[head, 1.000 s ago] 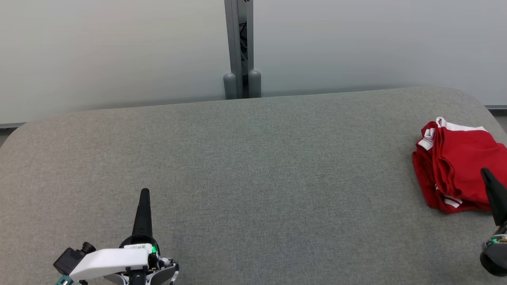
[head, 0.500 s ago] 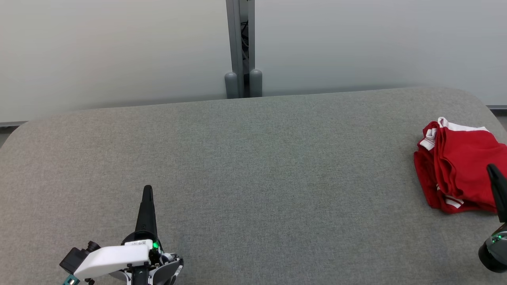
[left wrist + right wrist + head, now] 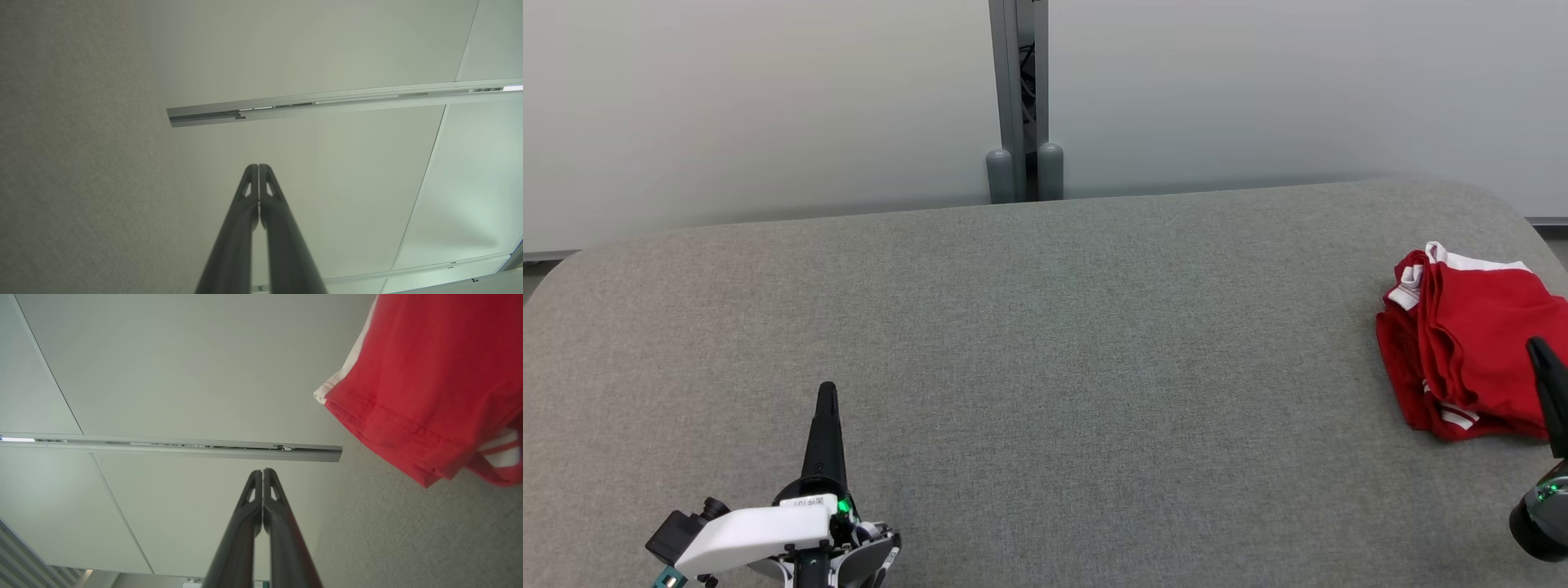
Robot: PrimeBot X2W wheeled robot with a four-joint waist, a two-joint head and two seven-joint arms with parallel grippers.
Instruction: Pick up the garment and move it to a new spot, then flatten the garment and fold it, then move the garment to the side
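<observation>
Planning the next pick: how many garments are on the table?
1. The red garment lies folded at the table's right end, just beside the right tool. Its folds could hide another piece.

Your left gripper [image 3: 827,392] shows two long, tapering dark grey fingers [image 3: 237,245] with small triangular cut-outs near the tips, a round black base [image 3: 786,496] with a green light [image 3: 842,507], a white wrist shell [image 3: 752,535] and a printed label [image 3: 805,501]; your right gripper [image 3: 1538,347] shares the dark fingers and green light

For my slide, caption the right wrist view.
Shut right gripper, apart from the red garment lying on grey table.
</observation>
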